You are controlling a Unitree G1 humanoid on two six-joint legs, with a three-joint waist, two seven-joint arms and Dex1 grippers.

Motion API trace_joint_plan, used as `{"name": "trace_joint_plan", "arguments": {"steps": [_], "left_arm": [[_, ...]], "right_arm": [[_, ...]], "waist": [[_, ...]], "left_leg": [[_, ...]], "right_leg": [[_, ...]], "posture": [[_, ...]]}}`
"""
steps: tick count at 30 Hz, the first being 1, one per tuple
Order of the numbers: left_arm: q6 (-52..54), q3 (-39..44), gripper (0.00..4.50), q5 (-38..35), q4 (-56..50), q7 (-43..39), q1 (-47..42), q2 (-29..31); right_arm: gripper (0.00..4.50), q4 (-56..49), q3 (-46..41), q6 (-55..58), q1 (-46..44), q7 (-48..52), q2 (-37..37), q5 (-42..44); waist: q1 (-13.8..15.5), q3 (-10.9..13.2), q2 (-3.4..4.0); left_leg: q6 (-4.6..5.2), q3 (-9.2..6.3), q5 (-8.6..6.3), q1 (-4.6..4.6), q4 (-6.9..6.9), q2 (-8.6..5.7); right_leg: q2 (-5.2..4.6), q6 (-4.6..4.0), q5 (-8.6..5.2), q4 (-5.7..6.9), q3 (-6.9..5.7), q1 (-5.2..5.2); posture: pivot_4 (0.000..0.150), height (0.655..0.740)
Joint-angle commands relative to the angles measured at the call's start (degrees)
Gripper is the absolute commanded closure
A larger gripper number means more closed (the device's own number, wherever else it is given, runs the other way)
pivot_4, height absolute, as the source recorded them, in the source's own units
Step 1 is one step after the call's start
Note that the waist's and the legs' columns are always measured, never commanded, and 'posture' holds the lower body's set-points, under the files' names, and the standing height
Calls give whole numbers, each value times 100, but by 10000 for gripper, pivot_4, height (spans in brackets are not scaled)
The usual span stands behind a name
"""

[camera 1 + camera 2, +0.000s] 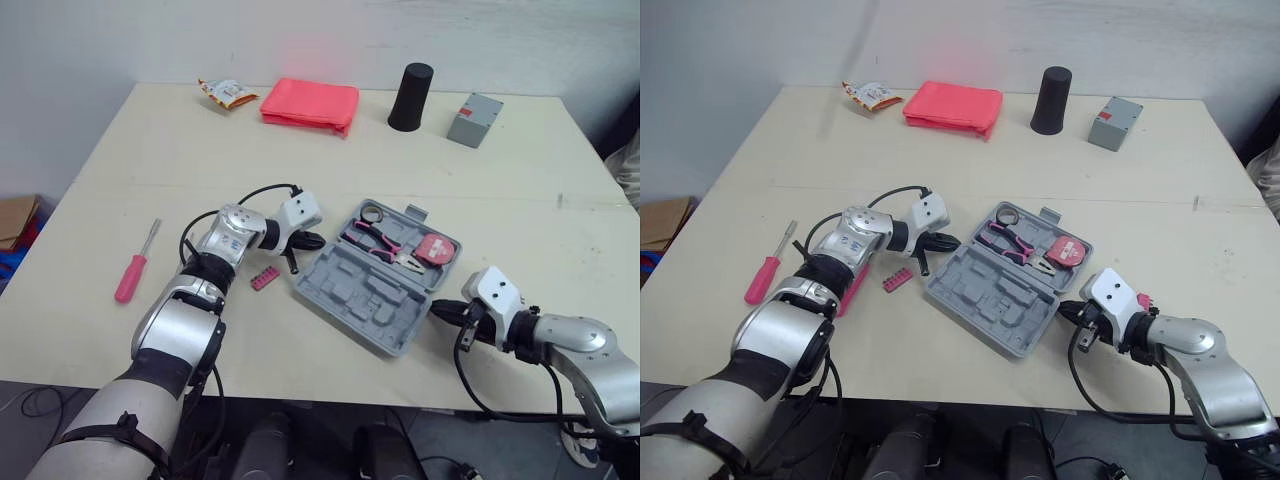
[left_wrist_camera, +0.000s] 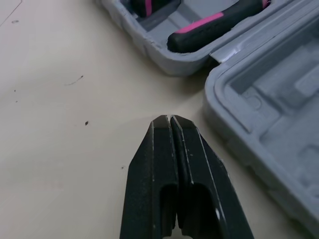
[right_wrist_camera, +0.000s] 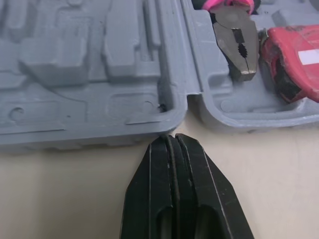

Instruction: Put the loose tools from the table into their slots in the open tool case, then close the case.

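Right wrist view has the right gripper (image 3: 172, 140) at the near rim of the open tool case (image 3: 99, 59), jaws pressed together, tip up by the hinge notch. The case lies flat on the tabletop (image 1: 520, 190): near half bare moulding, far half carrying pliers (image 1: 380, 240) and a red tape measure (image 1: 436, 248). Over at the case's left corner, the left gripper (image 2: 170, 118), jaws together as well. Just beside it lies a pink bit strip (image 1: 265, 278); further left, loose, the pink-handled screwdriver (image 1: 133, 268). Along the far edge: snack packet (image 1: 228, 93), folded pink cloth (image 1: 310, 103), black cylinder (image 1: 410, 97), grey box (image 1: 474, 120).
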Motion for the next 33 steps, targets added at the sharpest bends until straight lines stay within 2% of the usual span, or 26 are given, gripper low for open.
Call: {"name": "trace_joint_plan", "arguments": {"steps": [1,4,8,10,15,23,28,33], "left_arm": [[-142,37,44715,60,-3,-102,-60,-191],[-151,-52,44715,104,-245,-354,120,-289],[-84,-155,44715,116,-906,-824,536,-102],[155,-160,44715,42,-1517,-1055,860,46],[1236,-248,44715,-150,-3867,-1405,2069,560],[2973,-207,44715,-84,-6372,-769,3428,1050],[3373,-332,44715,251,-6832,-290,3700,1312],[3644,-284,44715,232,-7004,35,3908,1430]], "right_arm": [[45000,-14,-55,-164,-113,-3,27,-35],[45000,81,0,-226,-262,36,48,-63],[45000,264,85,-377,-447,200,34,-119],[45000,365,118,-473,-528,336,4,-147],[45000,548,281,-702,-723,763,-70,-226],[45000,1070,591,-1046,-1199,1281,-101,-450],[45000,1338,742,-1235,-1441,1539,-92,-581],[45000,1678,817,-1473,-1593,1569,-138,-822]], "waist": [[5,0,0],[3,0,0],[-15,0,0],[-29,0,1],[-123,-3,4],[-156,-5,8],[-161,-6,9],[-165,-8,10]], "left_leg": [[0,-2,0,0,0,-1],[2,-1,-1,0,0,-3],[3,0,-1,0,0,-3],[2,0,-1,1,0,0],[2,1,-1,2,-2,7],[3,0,-2,12,-3,10],[2,-2,-2,13,-3,16],[-3,1,-3,20,-4,25]], "right_leg": [[-1,0,0,0,-1,0],[-1,0,0,1,-2,0],[1,0,0,1,-1,1],[2,0,0,1,-1,0],[6,0,0,0,0,2],[-8,0,0,-2,6,12],[-8,-1,0,-6,5,14],[-8,-1,0,-5,7,16]], "posture": [[1500,7355],[1500,7355],[1500,7355],[1500,7355],[1500,7355],[1500,7355],[1500,7355],[1500,7355]]}}
